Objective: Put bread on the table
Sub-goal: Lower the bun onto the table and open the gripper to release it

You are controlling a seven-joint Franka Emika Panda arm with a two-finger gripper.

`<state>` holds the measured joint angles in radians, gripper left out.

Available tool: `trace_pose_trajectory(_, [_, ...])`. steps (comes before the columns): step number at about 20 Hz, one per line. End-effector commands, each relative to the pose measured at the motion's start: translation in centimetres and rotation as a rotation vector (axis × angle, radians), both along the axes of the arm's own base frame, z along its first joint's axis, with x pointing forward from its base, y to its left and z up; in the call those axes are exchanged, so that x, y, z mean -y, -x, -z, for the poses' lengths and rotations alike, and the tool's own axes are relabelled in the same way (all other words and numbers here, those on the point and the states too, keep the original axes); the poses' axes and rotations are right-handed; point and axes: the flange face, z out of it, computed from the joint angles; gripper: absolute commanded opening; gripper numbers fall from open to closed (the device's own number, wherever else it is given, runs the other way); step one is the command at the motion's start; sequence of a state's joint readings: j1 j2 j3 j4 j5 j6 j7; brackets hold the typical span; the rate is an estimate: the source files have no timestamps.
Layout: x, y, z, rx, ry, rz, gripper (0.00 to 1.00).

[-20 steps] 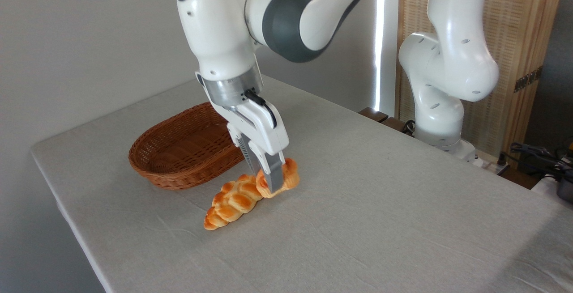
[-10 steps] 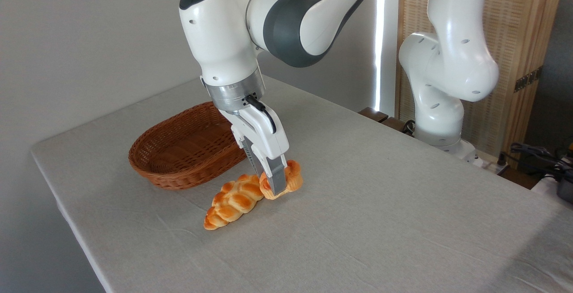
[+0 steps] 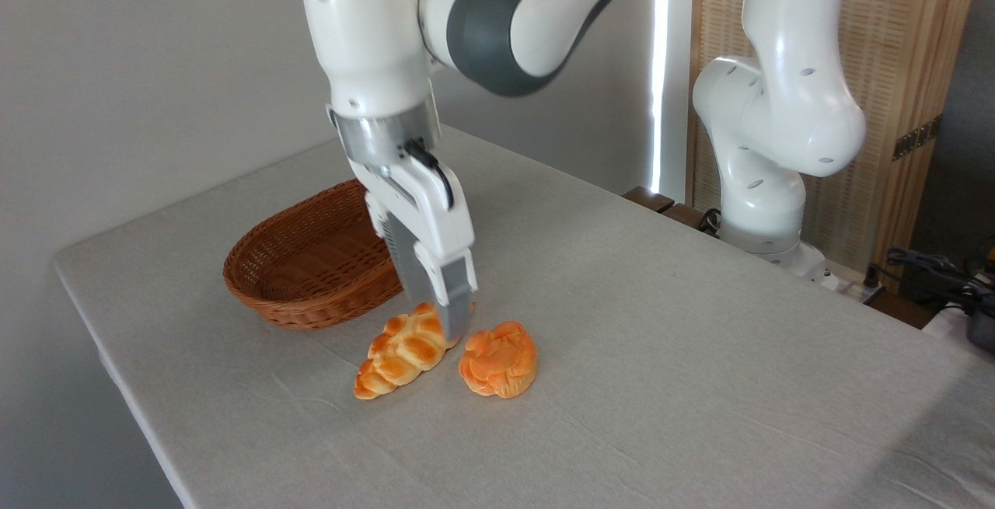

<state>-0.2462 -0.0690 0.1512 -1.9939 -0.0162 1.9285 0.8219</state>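
The table was covered in a light grey-beige cloth, faintly creased, with a rounded corner seen at the left. Taking the bread as the landmark, the nearest stretch of cloth, in front of it, was bare. The bread itself, a small roundish orange-golden bun with a swirled top, was seen lying on the cloth, free of the claw. Just left of it a longer braided loaf was laid, its near end pointed toward the table's front edge and its far end close beside the bun; whether the two touched could not be told. Directly behind the bread and slightly to its left, the gripper was held with its fingers pointing down, their tips just above the far end of the braided loaf. Nothing was gripped. Only the near finger was clearly shown, but the jaws stood wide open. Further back and to the left of the bread, a brown oval wicker basket was set on the cloth, partly hidden by the claw. Behind and right of the bread, beyond the table's far edge, the white base of the arm was mounted. Behind that, a panel of pale wood and woven reed was seen, with dark cables low at the far right. A plain grey wall was seen behind the bread to the left. No writing or brand mark could be read anywhere.
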Motion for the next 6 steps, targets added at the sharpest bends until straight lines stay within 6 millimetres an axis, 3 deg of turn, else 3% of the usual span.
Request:
trace_pose_trajectory(1, [0.1,-1.9,-3.9,0.075,0.037,-0.088,1.0])
trace_pose_trajectory(6, [-0.4,-3.3,-4.5,0.087,0.045,-0.176,1.0])
